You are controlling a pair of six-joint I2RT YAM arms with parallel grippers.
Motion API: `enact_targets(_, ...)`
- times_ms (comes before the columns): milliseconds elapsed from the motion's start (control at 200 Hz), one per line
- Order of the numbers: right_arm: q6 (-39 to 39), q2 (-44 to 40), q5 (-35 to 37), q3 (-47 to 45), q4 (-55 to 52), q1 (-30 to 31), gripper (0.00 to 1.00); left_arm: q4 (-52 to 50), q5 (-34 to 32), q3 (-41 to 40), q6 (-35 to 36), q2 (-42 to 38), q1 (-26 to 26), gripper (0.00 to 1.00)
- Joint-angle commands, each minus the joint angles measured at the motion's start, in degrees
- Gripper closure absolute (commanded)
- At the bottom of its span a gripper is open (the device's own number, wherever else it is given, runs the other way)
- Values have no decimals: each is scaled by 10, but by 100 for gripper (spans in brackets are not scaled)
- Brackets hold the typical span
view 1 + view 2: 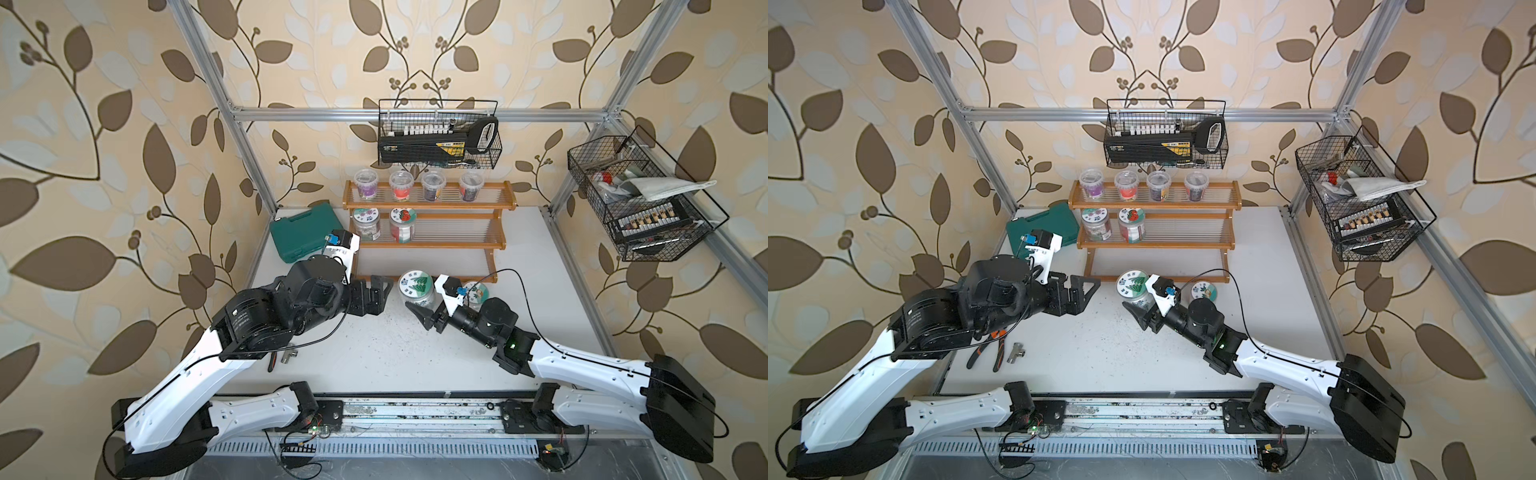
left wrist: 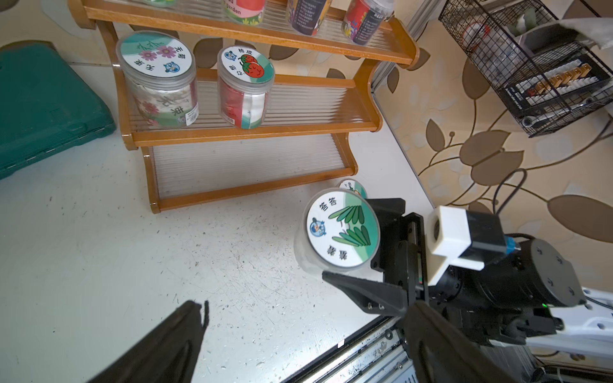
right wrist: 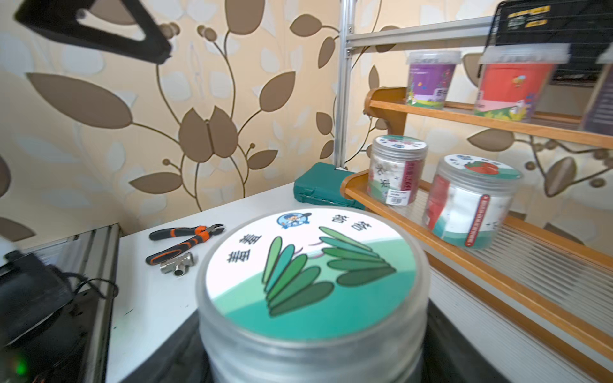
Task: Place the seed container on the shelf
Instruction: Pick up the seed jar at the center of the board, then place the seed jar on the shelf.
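Seed container (image 1: pixel 416 286), with a green-leaf lid, is clamped between the half-closed jaws of the right claw (image 1: pixel 420 300), just in front of the shelf (image 1: pixel 457 246). The left claw (image 1: pixel 379 296) gapes wide and empty nearby. Best to lift it upright over the shelf's front rail.

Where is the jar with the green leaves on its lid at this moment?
In both top views the green-leaf jar is between the jaws of the right gripper, just in front of the shelf's lowest tier, with another jar close on its right.
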Motion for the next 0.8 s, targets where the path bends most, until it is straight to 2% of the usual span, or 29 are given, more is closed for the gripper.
enact_targets(0,-2,20,41,-3,110,-18,50,15,-23,-13,-4,-1,5,2)
enact_targets(160,-14,75,78,-3,207,-51,49,7,-26,-22,-5,-6,5,2)
enact_targets(325,0,131,79,3,283,-102,52,-4,-41,-25,-2,-13,6,2)
enact_targets(585,30,212,57,40,310,-172,52,-6,-66,-28,8,-26,6,2)
enact_targets(795,47,262,39,67,322,-205,52,-6,-76,-29,15,-25,7,2)
